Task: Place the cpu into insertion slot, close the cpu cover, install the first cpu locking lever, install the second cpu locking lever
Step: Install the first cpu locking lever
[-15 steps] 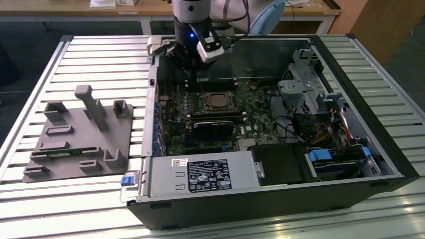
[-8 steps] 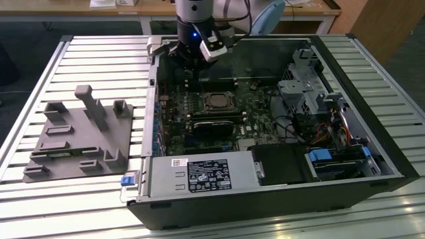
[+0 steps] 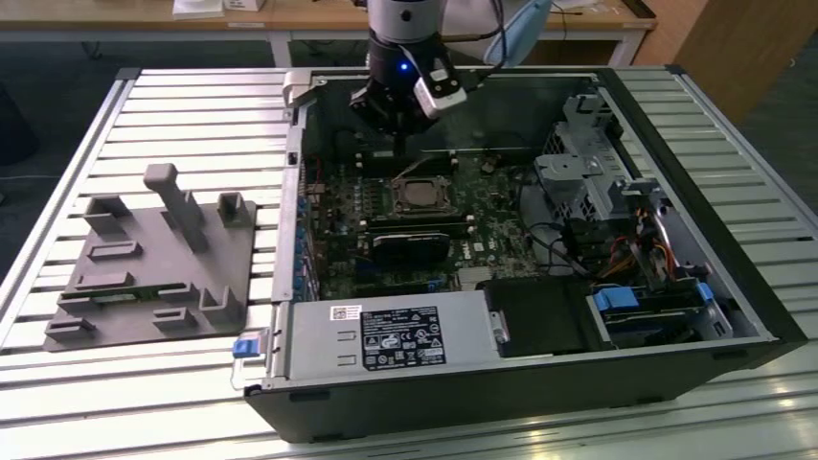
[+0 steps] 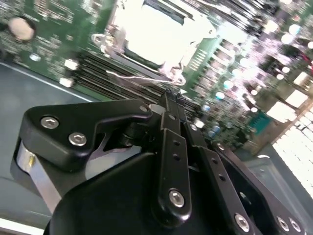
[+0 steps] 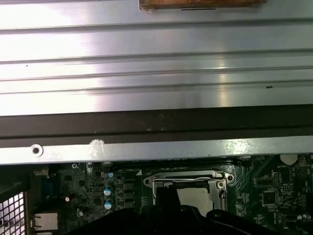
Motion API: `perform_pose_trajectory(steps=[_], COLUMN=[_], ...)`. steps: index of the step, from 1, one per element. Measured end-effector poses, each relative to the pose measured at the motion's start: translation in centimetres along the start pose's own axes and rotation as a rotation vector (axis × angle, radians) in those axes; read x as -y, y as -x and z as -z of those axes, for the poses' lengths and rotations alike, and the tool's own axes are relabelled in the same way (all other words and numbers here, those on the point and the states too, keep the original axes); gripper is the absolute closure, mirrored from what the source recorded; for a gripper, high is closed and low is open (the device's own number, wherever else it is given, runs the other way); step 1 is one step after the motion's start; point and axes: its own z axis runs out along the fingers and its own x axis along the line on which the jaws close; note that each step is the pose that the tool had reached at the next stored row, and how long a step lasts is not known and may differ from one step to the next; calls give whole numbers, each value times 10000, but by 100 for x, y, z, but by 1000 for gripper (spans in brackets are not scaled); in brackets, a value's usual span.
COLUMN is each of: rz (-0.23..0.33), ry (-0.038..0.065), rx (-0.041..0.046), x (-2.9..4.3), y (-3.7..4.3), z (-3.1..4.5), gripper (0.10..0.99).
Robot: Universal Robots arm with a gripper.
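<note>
Inside an open computer case (image 3: pixel 715 316) lying on a slatted metal table (image 3: pixel 192 115), the cpu (image 3: pixel 420 196) sits in the insertion slot (image 3: pixel 394 197) on the green motherboard (image 3: pixel 339 216). Its pale metal top shows through the window of the cpu cover (image 5: pixel 186 179). In both wrist views the thin silver frame lies down around the chip rather than standing up from it.

In the exterior view, the robot arm's black pincer (image 3: pixel 402 144) hangs just beyond the slot, on the side toward the case's far wall. Its tip is low over the board and close to the slot's edge. In the second wrist view the fingers (image 4: pixel 168 105) are drawn together into a single narrow tip with nothing visible between them. They point at the near edge of the slot.

A thin wire locking lever (image 4: pixel 142 77) runs along that edge. Whether it is latched cannot be told.

The labelled power supply box (image 3: pixel 383 335) sits well apart from the slot, on the side opposite the pincer. A grey moulded fixture (image 3: pixel 153 259) rests on the table outside the case, far from the slot toward the exterior view's left.
</note>
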Motion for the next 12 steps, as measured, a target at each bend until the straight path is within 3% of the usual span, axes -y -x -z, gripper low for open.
perform_pose_trajectory(steps=[2, 4, 5, 12], rz=[-1, -1, 7, 252], ry=[96, 403, 457, 460], rx=[-5, -26, -26, -33], x=[3, 11, 12, 8], y=[1, 1, 1, 72], z=[-1, -4, -10, -75], gripper=[973, 973, 973, 973])
